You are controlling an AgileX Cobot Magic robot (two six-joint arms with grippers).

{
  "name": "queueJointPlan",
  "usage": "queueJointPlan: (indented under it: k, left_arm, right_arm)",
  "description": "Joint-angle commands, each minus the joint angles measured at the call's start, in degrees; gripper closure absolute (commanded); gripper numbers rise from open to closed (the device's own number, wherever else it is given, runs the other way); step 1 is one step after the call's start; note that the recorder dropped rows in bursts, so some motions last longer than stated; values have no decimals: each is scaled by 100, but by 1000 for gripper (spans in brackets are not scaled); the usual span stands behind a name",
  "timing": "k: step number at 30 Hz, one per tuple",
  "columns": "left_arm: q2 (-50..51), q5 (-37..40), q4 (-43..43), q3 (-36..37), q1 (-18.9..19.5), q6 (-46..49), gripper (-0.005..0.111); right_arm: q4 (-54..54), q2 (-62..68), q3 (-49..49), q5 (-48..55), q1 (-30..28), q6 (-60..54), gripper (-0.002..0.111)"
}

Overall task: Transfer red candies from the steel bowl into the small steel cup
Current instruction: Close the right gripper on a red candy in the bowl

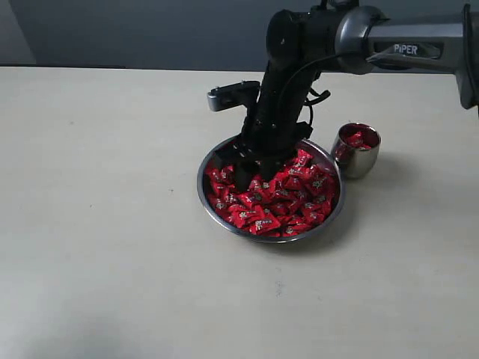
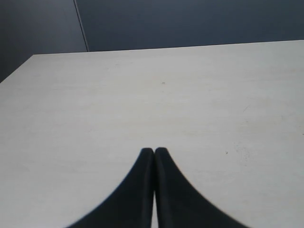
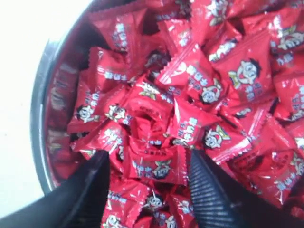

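Your right gripper [image 3: 148,159] jaws spread, straddling red candies [image 1: 277,196] in steel bowl [image 1: 202,187] | small steel cup [image 1: 359,161] at bowl's 2 o'clock | wrappers likely light, slippery: pinch a plump middle | left gripper [image 2: 154,151] jaws clenched, empty.

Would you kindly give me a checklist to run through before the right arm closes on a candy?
1. Open right jaws: ok, they stand apart in the right wrist view.
2. Candy between them: ok, one red candy sits between the jaws, inside the steel bowl.
3. Only one candy caught: cannot tell, neighbours press against it.
4. Upright small steel cup beside the bowl: ok.
5. Room left in the cup: cannot tell, red shows near its rim.
6. Idle left jaws out of the way: ok, shut, with only the table in the left wrist view.
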Motion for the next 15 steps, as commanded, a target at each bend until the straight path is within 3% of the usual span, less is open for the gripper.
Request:
queueJointPlan:
  k: [1,15]
  left_arm:
    - [-27,-45,11,11,-38,-8,106]
    - [-27,-45,11,11,-38,-8,106]
  right_arm:
    - [-237,12,6,-188,160,-26,58]
    - [-722,222,-5,-241,285,260,59]
